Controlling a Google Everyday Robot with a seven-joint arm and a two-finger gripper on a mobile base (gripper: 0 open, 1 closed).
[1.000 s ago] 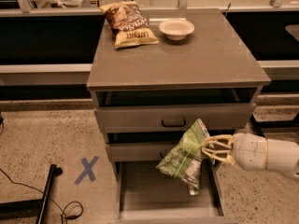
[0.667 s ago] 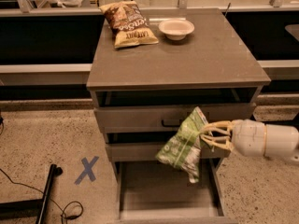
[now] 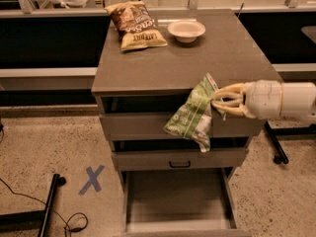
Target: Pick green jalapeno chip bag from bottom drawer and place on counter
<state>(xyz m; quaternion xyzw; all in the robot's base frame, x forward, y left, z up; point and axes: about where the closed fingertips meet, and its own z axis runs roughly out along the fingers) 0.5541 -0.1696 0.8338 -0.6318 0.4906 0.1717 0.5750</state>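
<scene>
The green jalapeno chip bag (image 3: 193, 113) hangs in the air in front of the upper drawers, its top corner level with the counter's front edge. My gripper (image 3: 217, 101) reaches in from the right and is shut on the bag's right edge. The bottom drawer (image 3: 177, 204) is pulled out below and looks empty. The counter (image 3: 187, 58) is the grey-brown top of the cabinet, just behind and above the bag.
A brown-and-tan chip bag (image 3: 135, 24) and a white bowl (image 3: 186, 30) lie at the back of the counter. A blue X (image 3: 92, 179) marks the floor at the left. A black stand base (image 3: 47, 216) lies at the lower left.
My gripper has lifted the green bag from just above the bottom drawer up to the level of the counter's front edge.
</scene>
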